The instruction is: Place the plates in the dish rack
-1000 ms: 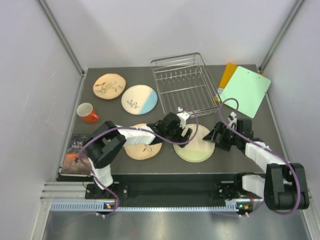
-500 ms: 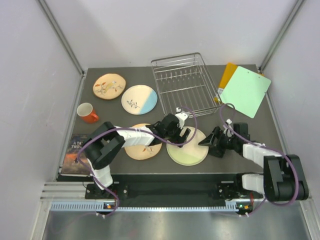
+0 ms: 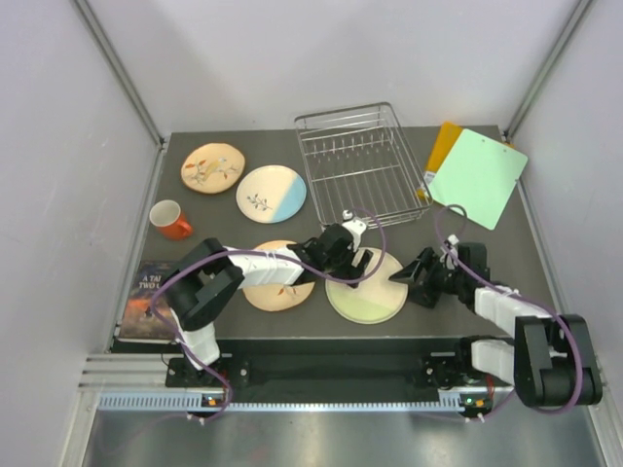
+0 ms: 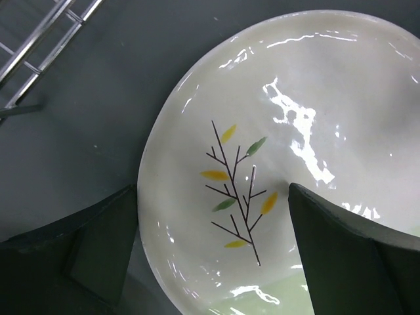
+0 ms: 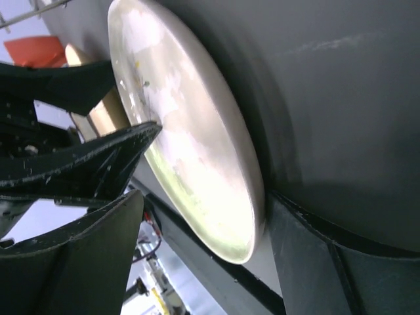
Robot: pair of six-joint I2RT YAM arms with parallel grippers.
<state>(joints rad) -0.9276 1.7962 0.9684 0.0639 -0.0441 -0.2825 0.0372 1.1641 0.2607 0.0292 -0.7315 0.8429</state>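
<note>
1. We judge the task to be at its very start. The dish rack (image 3: 360, 180) holds nothing but its own bare tines, and no plate stands in it.
2. All four plates are out on the table. The tan floral plate (image 3: 212, 167) and the white-and-blue plate (image 3: 272, 194) lie to the left of the dish rack. The second tan plate (image 3: 275, 295) lies in front of the rack and to its left, partly under the left arm.
3. The cream-and-green plate (image 3: 365, 297) sits just in front of the rack's near side, and we take it to be the plate in hand.
4. The left gripper (image 3: 352, 258) sits over the rack-side rim of that plate. Its jaws are wide apart, one finger outside the rim and one over the face, and it clamps nothing.
5. The right gripper (image 3: 407, 279) is at the plate's right edge, in front of the rack's right half. Its fingers stand apart on either side of the rim. One lies close against the edge, though we cannot tell whether it touches.
6. Every plate is left to lift and stand between the tines.
7. The red cup (image 3: 170, 219) stands well to the left of the rack, and we cannot make out anything in it.
</note>
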